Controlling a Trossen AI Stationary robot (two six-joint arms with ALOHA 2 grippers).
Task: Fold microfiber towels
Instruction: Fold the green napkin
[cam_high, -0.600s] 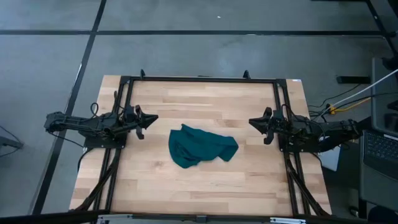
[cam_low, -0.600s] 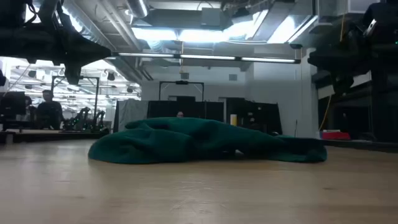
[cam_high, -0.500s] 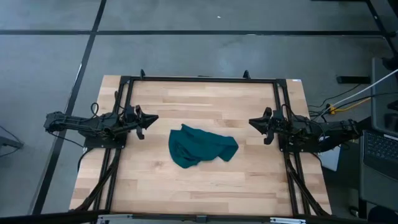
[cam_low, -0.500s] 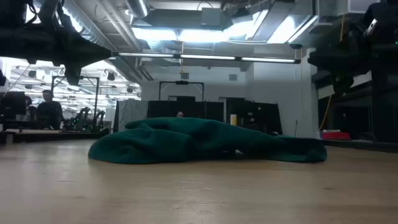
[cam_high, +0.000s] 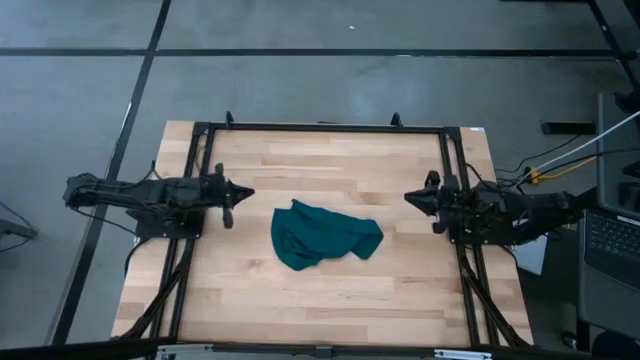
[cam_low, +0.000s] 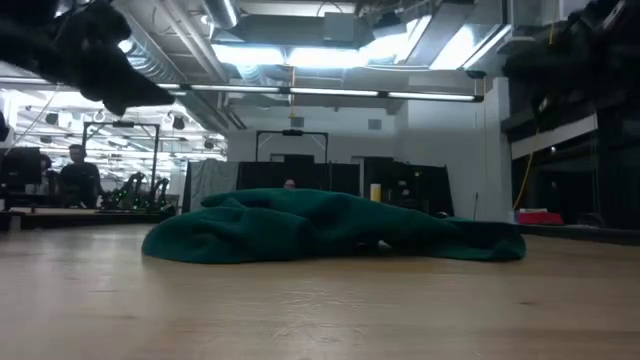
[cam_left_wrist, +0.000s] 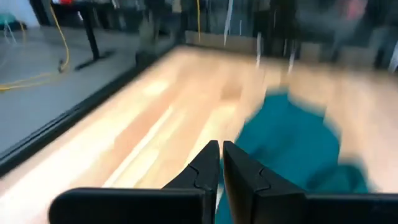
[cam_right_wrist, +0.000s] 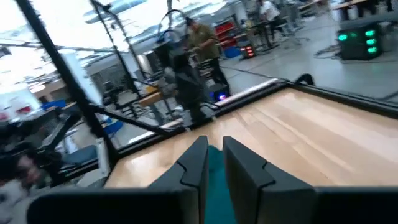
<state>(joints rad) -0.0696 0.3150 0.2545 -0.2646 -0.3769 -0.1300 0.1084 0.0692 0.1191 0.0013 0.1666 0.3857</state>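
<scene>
The dark teal-green microfiber towel (cam_high: 325, 236) lies crumpled in a soft heap near the middle of the pale wooden slatted table (cam_high: 330, 300), bunched and overlapped on itself rather than spread flat; in the low view it shows as a low rumpled mound (cam_low: 330, 228) with no clean edge presented; no white tag can be made out in any view. The left gripper (cam_high: 237, 194) hovers at the table's left side, apart from the cloth, pointing toward it; its wrist view shows the two dark fingers (cam_left_wrist: 205, 171) drawn nearly together, with only a narrow slit between them and nothing held. The right gripper (cam_high: 412, 199) hovers at the right side, likewise apart from the towel and aimed at it; its fingers (cam_right_wrist: 196, 162) stand a little apart, a narrow gap, empty.

The step in hand looks to be the approach, before any fold; the cloth probably has to be flattened first. To do it well, each gripper should widen before descending, then pick an outer corner or a free edge, not the thick middle of the heap; the two pinches should sit well apart, so that pulling outward spreads the fabric; a grab through doubled layers would likely drag the whole bundle instead.
</scene>
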